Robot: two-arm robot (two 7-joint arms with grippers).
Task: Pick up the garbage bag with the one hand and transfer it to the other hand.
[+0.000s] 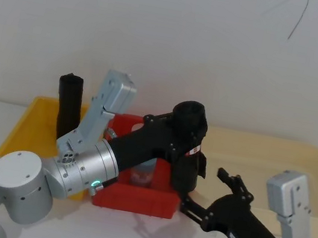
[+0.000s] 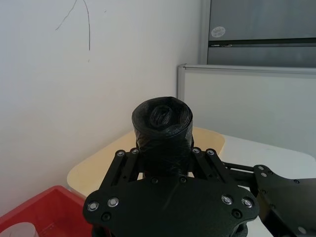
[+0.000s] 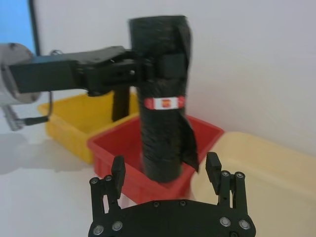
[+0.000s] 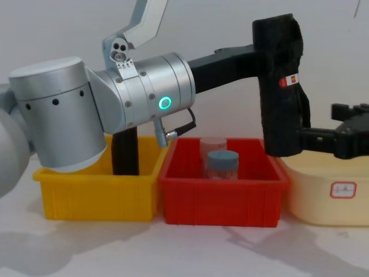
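Head view, garbage bag [image 1: 190,117]: held upright above the right end of the red bin [image 1: 132,204], lifted clear so a second gripper can get at it.
Head view, left gripper [image 1: 187,141]: reaches across the red bin from its left side and is clamped on the roll's upper half, which leaves the lower half bare for the handover.
Head view, right gripper [image 1: 208,193]: just right of the red bin, spread wide at the roll's foot, not closed on it.
Head view, spare roll [image 1: 68,104]: stands in the yellow bin [image 1: 30,117] on the red bin's left, out of play.
Left wrist view, garbage bag [image 2: 163,118]: its coiled top pokes up between the left gripper's fingers [image 2: 126,165], pinched from both sides; a corner of the red bin [image 2: 44,207] lies below.
Right wrist view, right gripper [image 3: 165,170]: jaws wide, the roll's lower end framed between the two fingertips above the red bin [image 3: 106,148]; whether the pads touch it cannot be told.
Right wrist view, left gripper [image 3: 155,66]: closed on the bag just above its red-and-white sticker [image 3: 164,102].
Chest view, garbage bag [image 4: 282,115]: hangs vertical over the red bin's [image 4: 225,199] right end, foot above the rim, up and right of the jar [image 4: 222,164] inside.
Chest view, right gripper [image 4: 316,137]: level with the roll's lower part, above the cream tray [image 4: 314,199] on the red bin's right.
Handover, judged: the pickup looks done and the pass is at hand; the right gripper would need to close before the left lets go, or the roll could drop into the red bin.
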